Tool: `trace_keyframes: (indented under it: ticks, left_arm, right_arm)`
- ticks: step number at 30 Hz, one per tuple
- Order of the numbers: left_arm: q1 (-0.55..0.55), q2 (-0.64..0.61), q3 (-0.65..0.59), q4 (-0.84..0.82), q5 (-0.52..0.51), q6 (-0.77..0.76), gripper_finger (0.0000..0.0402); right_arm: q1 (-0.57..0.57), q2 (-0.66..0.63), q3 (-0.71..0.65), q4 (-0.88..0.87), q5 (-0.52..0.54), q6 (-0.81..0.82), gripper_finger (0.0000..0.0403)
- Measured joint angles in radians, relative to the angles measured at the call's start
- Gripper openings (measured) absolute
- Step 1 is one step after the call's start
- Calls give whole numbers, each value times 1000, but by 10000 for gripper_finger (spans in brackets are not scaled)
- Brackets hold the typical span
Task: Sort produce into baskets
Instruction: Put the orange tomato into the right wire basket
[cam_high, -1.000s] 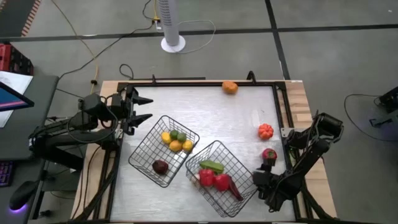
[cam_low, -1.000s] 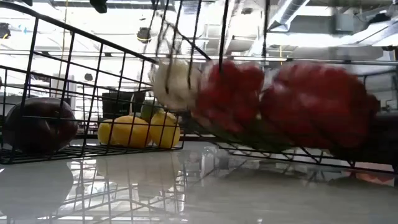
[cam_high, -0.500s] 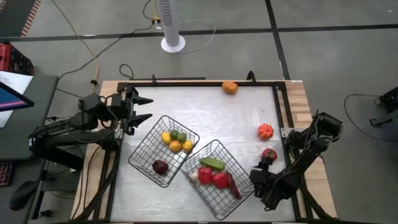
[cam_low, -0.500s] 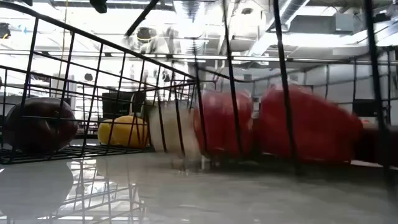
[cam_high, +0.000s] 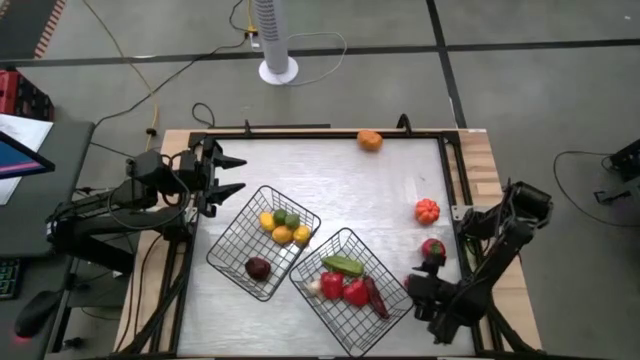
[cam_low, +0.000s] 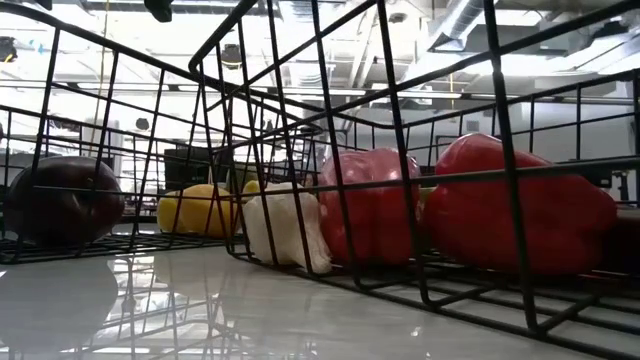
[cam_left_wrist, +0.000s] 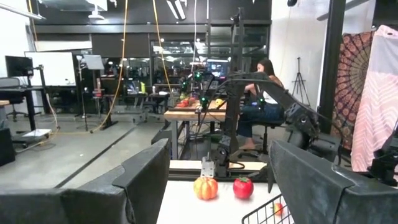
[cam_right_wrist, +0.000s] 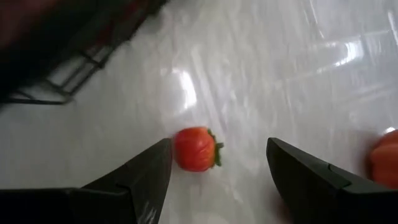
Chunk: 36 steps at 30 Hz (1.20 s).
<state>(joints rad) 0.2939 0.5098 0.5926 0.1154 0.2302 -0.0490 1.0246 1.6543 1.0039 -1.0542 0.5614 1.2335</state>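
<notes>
Right pincer (cam_high: 428, 283) spread beside the near basket (cam_high: 336, 322), a small red strawberry (cam_right_wrist: 195, 149) between its fingers

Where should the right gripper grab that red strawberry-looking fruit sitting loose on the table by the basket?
Grip the red fruit across its rounded body, coming straight down. It lies on its side on the bare table, green cap sideways, and the open right gripper already straddles it, so the fingers can probably close on the widest part.

Two baskets (cam_high: 263, 241) (cam_high: 350, 290) side by side mid-table; loose produce (cam_high: 427, 210) along right edge.
</notes>
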Motion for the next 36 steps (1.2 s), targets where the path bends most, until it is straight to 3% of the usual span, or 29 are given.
trace_keyframes:
  ticks: [5, 12, 36]
  left_arm:
    - [0, 0, 0, 0, 0, 0, 261]
    - [0, 0, 0, 1, -1, 0, 261]
    - [0, 0, 0, 3, -1, 0, 261]
  right_arm:
    - [101, -7, -1, -81, 131, 203, 290]
    - [174, -8, -59, -50, 182, 408, 290]
    - [133, -7, -296, 394, 225, 354, 290]
